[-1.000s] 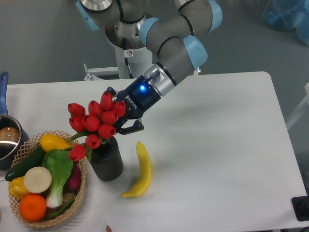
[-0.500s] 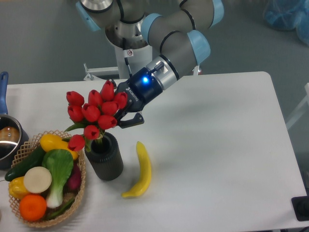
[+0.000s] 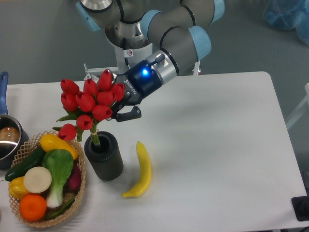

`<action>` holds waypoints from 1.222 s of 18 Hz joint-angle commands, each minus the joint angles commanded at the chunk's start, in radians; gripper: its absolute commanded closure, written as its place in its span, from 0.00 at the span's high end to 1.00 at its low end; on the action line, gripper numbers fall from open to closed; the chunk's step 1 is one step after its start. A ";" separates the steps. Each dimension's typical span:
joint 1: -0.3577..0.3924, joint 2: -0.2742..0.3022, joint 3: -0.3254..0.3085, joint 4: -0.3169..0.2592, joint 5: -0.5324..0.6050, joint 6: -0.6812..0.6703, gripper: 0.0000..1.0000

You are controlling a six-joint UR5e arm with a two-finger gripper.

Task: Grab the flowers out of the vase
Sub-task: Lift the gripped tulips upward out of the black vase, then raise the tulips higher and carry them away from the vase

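White worktop [image 3: 217, 145] with 1 grey-and-blue jointed robot arm [image 3: 178, 41] reaching down from the upper centre toward the left. Its black two-finger tool [image 3: 117, 103] is closed on the bunch of red tulip buds with green leaves and stems [image 3: 89, 101], gripping it from the right side among the buds; 1 lower finger [image 3: 130, 114] shows to the right of the bunch. The bunch is raised and tilted to the left, with the buds well above the dark grey matte cylindrical vase [image 3: 105, 157]; a green stem [image 3: 96, 137] reaches down to the vase's round black opening, and whether its end is inside cannot be told. The vase stands upright on the worktop. Just right of it lies a curved yellow banana [image 3: 140, 170], apart from the vase. Left of the vase, near it, sits a woven wicker basket [image 3: 81, 188] holding mixed produce. At the far left edge a steel pot with a blue handle [image 3: 6, 133] is partly visible.
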 joint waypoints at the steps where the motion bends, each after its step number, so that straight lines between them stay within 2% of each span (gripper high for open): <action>1: 0.000 0.002 0.003 0.000 0.000 -0.006 0.41; 9: 0.034 0.006 0.021 -0.002 -0.090 -0.057 0.41; 11: 0.038 0.006 0.037 -0.002 -0.095 -0.106 0.41; 22: 0.080 0.006 0.040 -0.002 -0.123 -0.115 0.41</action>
